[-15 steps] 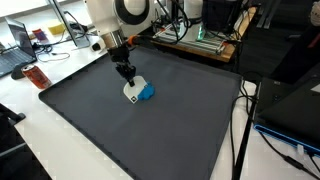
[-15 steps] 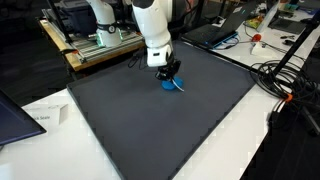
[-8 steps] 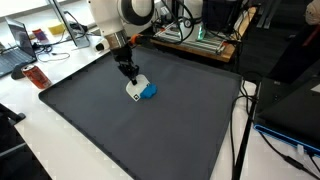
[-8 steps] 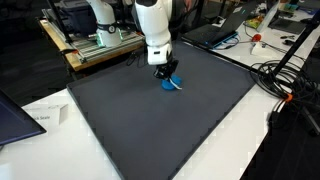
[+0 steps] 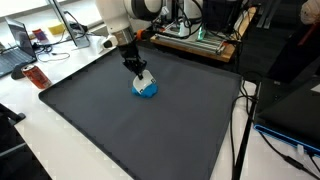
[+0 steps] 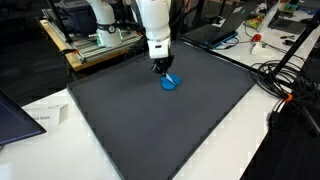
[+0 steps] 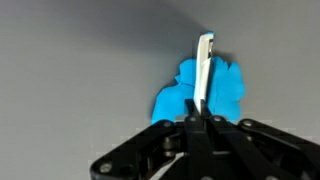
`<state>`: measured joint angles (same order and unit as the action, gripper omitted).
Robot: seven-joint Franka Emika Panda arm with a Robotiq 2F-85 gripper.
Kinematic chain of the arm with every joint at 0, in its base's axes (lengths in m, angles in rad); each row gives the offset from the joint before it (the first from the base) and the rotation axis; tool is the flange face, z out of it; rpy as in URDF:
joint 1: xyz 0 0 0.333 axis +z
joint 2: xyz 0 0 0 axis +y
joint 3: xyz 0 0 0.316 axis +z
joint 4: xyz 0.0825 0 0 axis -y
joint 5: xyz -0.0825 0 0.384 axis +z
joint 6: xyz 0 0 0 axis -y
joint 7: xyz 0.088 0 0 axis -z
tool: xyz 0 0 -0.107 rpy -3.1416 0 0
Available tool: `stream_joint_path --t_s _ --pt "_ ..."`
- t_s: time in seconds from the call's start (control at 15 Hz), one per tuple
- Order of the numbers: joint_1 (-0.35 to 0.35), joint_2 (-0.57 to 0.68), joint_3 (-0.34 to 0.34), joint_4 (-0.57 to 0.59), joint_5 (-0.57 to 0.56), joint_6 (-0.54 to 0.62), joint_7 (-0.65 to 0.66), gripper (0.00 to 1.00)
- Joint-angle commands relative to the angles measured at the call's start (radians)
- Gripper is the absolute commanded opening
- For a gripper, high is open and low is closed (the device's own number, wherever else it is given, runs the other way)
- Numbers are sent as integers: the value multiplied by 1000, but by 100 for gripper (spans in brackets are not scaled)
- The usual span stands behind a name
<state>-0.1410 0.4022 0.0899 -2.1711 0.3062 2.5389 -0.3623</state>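
Note:
My gripper (image 5: 141,72) comes straight down over the dark grey mat (image 5: 150,130) and is shut on a thin white piece (image 7: 204,60), seen edge-on between the fingers in the wrist view. The white piece (image 5: 144,79) is pressed against a crumpled blue object (image 5: 148,91) that lies on the mat. In the wrist view the blue object (image 7: 228,90) spreads out behind the white piece, right past my fingertips (image 7: 189,122). In an exterior view the gripper (image 6: 162,71) stands directly above the blue object (image 6: 170,83). White and blue touch.
A red can (image 5: 37,77) lies by the mat's edge near a laptop (image 5: 15,50). Equipment racks (image 5: 200,40) stand behind the mat. Cables (image 6: 285,85) trail beside it, with another laptop (image 6: 15,115) and paper (image 6: 45,118) on the table.
The gripper has carried the white piece a short way sideways; it was already at the blue object and still is. The jaws have stayed shut.

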Motion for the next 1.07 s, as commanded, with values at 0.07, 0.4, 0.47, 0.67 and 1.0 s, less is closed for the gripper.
stream_joint_path --t_s 0.07,0.4,0.47,0.67,1.0 --pt "1 -58 -13 -104 -88 -84 -54 1" --pt "22 -132 -51 -146 -186 -98 -7 1" --pt "26 -149 -60 -155 -211 -99 3 1" --pt "2 -199 -56 -160 -208 -175 -69 1" --pt "-12 -297 -80 -132 -164 -296 -111 1"
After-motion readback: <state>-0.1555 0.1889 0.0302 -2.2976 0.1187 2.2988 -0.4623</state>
